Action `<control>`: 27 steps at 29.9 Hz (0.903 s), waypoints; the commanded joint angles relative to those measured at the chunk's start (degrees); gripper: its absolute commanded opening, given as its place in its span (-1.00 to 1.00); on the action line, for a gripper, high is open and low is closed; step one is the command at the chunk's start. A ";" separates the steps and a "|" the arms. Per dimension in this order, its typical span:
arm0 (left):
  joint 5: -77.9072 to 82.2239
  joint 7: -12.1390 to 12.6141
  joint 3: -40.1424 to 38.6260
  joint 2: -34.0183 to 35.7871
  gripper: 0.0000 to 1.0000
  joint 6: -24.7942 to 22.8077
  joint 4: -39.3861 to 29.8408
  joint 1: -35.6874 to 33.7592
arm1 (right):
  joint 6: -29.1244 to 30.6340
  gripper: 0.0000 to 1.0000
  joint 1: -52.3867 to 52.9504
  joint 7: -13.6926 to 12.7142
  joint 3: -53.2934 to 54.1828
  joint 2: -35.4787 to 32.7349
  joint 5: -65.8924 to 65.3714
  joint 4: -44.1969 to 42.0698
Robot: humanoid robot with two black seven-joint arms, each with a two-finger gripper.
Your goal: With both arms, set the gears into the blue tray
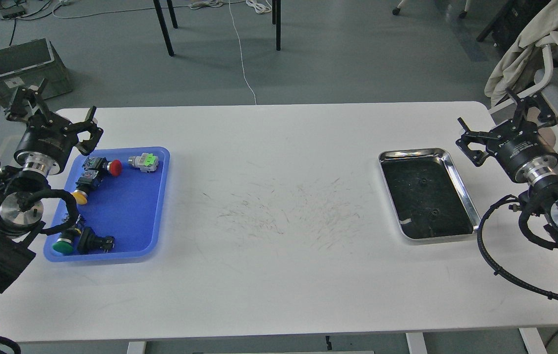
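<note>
Near edge of the tabletop [279,305] is bare white, with faint dark scuff marks spread across the middle. Toward the left edge the blue tray [131,216] is seen lying flat, its left side partly hidden by the left arm's cable. Five push-button switches are noted inside it: a green-capped one [64,245] and a black one [93,241] at the tray's near edge, a yellow-capped one [82,189] midway along its left side, a red-capped one [104,166] and a grey one with a green top [144,162] at its far edge. No gears are seen in the blue tray.

Toward the right edge a steel tray [459,184] with a dark bottom is set. Two gears [435,213] are made out on that dark bottom, one nearer, one [422,181] farther, well apart.

Left gripper [57,118] is held above the tabletop's far left corner, fingers spread apart, nothing between them. Right gripper [502,120] is held beyond the steel tray near the far right corner, fingers likewise spread and empty.
</note>
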 commanded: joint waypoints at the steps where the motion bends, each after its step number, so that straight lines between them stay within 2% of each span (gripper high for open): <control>1: 0.53 0.08 0.00 0.29 0.97 0.00 0.01 0.01 | 0.00 0.98 4.82 -0.12 -8.29 -4.34 -0.68 1.21; 8: 0.71 0.08 0.00 0.29 0.97 0.00 -0.08 0.01 | -0.96 0.98 17.48 -1.26 -29.03 -11.20 -9.72 4.10; 13: 0.71 0.08 0.00 0.38 0.97 0.00 -0.08 0.01 | -0.96 0.98 28.37 -4.95 -42.65 -15.59 -19.11 7.54; 15: 0.71 0.08 0.00 0.38 0.97 0.00 -0.08 0.01 | -0.88 0.98 33.03 -5.92 -48.62 -15.60 -24.64 7.54; 20: 0.71 0.08 0.08 1.51 0.97 0.00 -1.39 0.09 | -0.96 0.98 40.51 -6.27 -61.03 -15.43 -41.51 8.15; 24: 0.71 0.08 0.08 3.63 0.97 0.00 -3.59 1.06 | -1.75 0.98 41.58 -6.27 -66.49 -14.81 -54.27 7.63; 27: 0.71 0.08 0.08 3.98 0.97 0.00 -4.21 1.59 | -5.52 0.98 41.05 -6.36 -69.21 -12.71 -57.45 6.93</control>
